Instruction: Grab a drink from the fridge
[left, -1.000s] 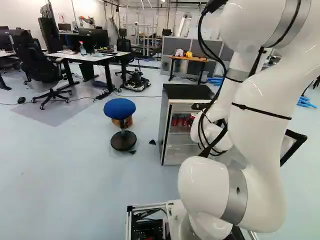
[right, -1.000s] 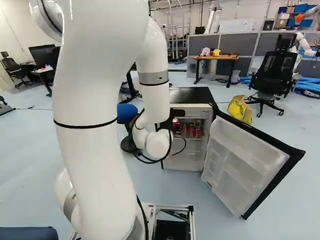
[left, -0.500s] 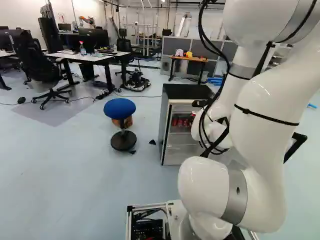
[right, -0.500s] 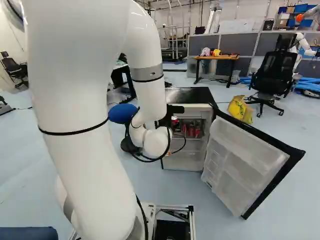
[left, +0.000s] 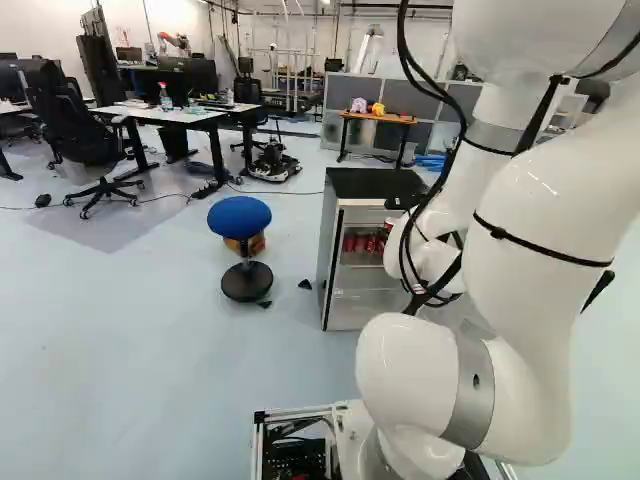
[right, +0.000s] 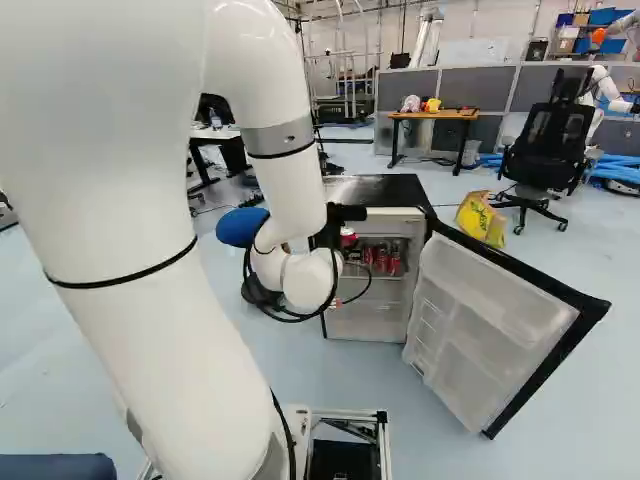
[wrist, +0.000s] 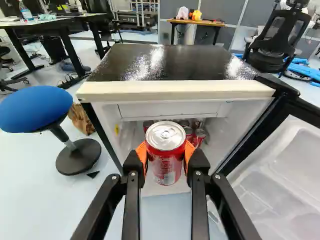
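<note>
1. Gripper (right: 326, 237): closed on a red drink can (wrist: 165, 157), with one orange pad (wrist: 141, 153) pressed against either side.
2. Held can: upright, its silver lid facing up; it lies between the fingers in the wrist view, in front of the fridge's (wrist: 175, 90) open compartment.
3. Further red cans (wrist: 199, 136): grouped inside the fridge, beyond the held one.
4. Fridge door (right: 500, 335): swung wide open, its pale inner shelves exposed, at the right of the right base view.
5. Blue stool (left: 240, 215): beside the fridge, on the side away from the door; a brown object (wrist: 81, 119) lies on the floor behind it.
6. Background: a yellow bag (right: 481, 217) and a black office chair (right: 553, 135) beyond the door; a wooden-topped table (right: 435, 114) behind the fridge.
</note>
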